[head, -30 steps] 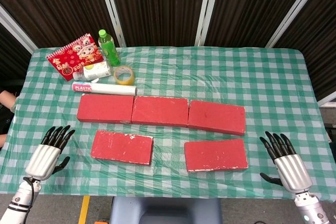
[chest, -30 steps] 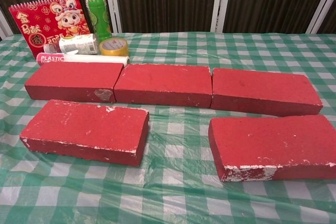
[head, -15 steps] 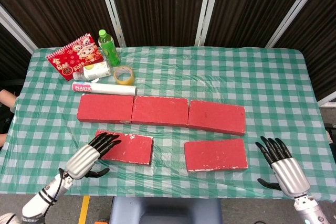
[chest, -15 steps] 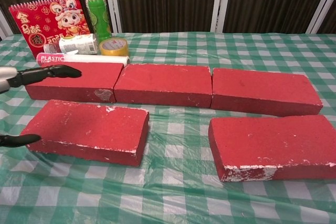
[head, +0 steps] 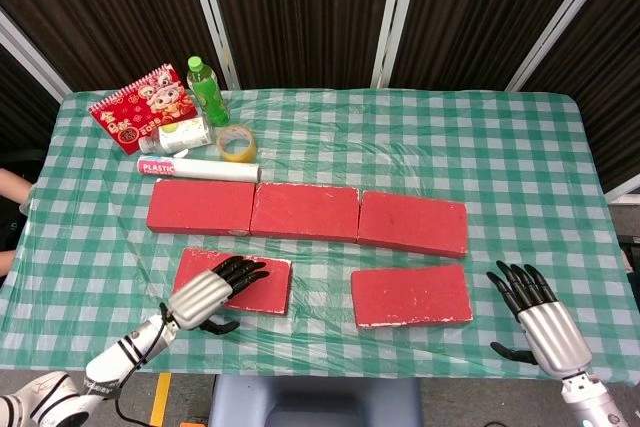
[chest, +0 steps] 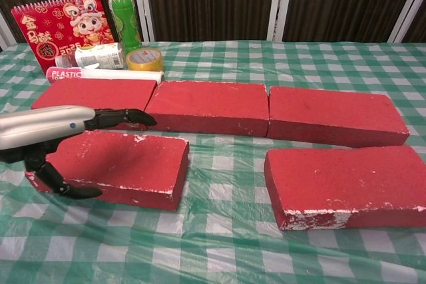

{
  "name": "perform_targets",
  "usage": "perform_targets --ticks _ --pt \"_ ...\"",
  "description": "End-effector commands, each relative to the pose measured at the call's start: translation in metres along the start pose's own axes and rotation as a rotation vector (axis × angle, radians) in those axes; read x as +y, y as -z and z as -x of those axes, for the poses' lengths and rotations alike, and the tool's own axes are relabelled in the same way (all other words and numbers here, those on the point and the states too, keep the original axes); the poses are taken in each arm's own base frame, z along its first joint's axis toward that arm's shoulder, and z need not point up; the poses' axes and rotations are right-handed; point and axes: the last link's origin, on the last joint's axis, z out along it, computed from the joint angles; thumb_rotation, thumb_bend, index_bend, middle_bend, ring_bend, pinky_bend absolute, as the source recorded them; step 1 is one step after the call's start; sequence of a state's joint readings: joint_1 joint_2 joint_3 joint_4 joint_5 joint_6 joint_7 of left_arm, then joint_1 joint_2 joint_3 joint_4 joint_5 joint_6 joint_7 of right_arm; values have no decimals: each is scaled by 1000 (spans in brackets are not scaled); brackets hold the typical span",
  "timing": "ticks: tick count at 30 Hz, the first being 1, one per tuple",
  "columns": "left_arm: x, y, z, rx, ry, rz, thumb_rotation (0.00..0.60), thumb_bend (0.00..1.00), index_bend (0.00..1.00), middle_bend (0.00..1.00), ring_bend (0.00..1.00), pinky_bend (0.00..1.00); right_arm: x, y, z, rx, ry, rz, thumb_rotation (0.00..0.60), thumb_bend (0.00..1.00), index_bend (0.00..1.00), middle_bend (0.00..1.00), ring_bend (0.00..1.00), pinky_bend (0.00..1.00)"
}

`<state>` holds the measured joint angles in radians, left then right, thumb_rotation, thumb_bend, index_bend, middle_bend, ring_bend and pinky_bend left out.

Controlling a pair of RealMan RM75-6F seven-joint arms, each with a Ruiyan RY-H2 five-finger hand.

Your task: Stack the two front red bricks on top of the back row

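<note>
**Red bricks lie flat as your left hand reaches over the front row**

Front left brick point(head: 234, 282) lies flat on the bench point(head: 520, 157), near its front edge, just ahead of the back row. Your left hand point(head: 205, 292) hovers over that brick's left half, with its dark fingers point(chest: 123, 118) stretched out above the top face and spread apart, holding nothing. In the chest view the thumb hangs low by the middle of the brick's front edge; you cannot tell from either view whether it touches.

Front right brick point(head: 411, 295) lies flat too, well apart from its neighbour, with white scuffing along its front edge. Your right hand point(head: 540, 322) sits off to the right of it, near the bench's front right corner, palm down, fingers apart and empty. It shows only in the head view.

Behind them, the back row point(head: 306, 214) runs as three bricks set end to end, the right one slightly askew.

At the far left of the green checked cloth stand a red calendar point(head: 140, 105) and a green bottle point(head: 207, 90), with a toppled white bottle point(head: 178, 134), a roll of tape point(head: 236, 143) and a white tube point(head: 198, 168) lying just behind the row's left brick.
</note>
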<state>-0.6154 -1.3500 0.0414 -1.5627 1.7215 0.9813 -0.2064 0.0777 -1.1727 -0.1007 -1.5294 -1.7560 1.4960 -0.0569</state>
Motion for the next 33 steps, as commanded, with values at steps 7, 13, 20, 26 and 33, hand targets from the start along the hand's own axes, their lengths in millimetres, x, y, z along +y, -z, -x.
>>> perform_targets --ticks 7,13,20,26,33 --pt "-9 -17 1 -32 -59 -11 600 281 0 0 0 0 1 -3 2 -12 5 8 600 130 0 0 0 0" --pt "-17 -24 4 -91 -81 -45 600 279 0 0 0 0 2 -5 2 -5 -16 23 600 130 0 0 0 0" --pt "-22 -26 3 -113 -78 -63 600 280 0 0 0 0 3 -6 4 -14 -5 42 600 130 0 0 0 0" --pt "-27 -29 1 -128 -80 -81 600 281 0 0 0 0 3 -6 5 -24 -1 52 600 130 0 0 0 0" --pt "-36 -29 -6 -137 -73 -130 600 281 0 0 0 0 2 -7 7 -36 16 65 600 130 0 0 0 0"
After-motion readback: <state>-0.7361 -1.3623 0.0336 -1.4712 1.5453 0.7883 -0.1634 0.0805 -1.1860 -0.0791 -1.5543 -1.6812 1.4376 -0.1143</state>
